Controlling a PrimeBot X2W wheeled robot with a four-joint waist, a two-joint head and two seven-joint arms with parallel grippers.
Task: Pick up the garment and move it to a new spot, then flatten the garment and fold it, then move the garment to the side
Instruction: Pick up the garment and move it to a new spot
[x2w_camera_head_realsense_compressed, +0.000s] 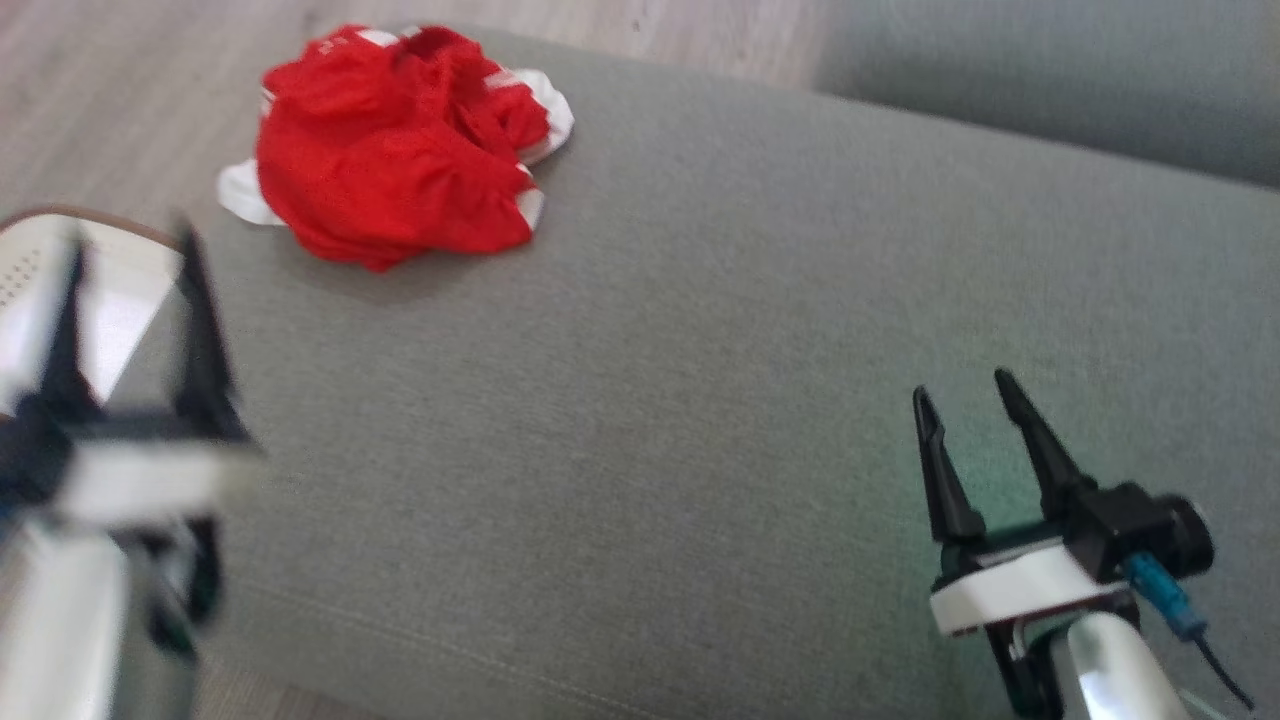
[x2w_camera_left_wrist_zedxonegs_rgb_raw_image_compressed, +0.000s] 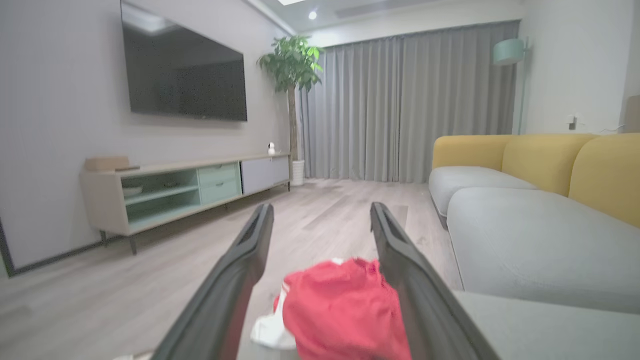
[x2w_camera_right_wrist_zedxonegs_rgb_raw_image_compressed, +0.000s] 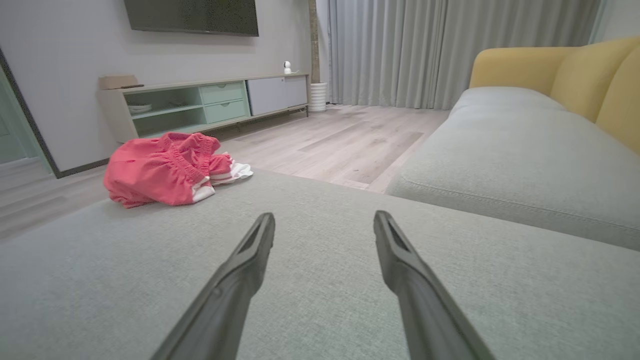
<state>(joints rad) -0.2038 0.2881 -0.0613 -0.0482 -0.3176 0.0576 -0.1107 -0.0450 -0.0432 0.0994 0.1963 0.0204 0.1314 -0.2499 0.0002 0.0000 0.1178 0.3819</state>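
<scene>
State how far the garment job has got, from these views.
Nothing looks done: the red garment lies crumpled at a corner of the grey cushion. In hand: the left gripper is open and aimed at it; the right gripper is open, empty. Left: pick up, move, flatten, fold, set aside.

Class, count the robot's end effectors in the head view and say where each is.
2. The left end effector is lower left, blurred, by the grey cushion; the right end effector is lower right, over it. None seems hidden.

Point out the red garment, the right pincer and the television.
red garment (x2w_camera_head_realsense_compressed: 395, 150), head view, middle of crumpled cloth
right pincer (x2w_camera_head_realsense_compressed: 961, 387), head view, midway between its fingertips
television (x2w_camera_left_wrist_zedxonegs_rgb_raw_image_compressed: 185, 75), left wrist view, middle of screen
</scene>
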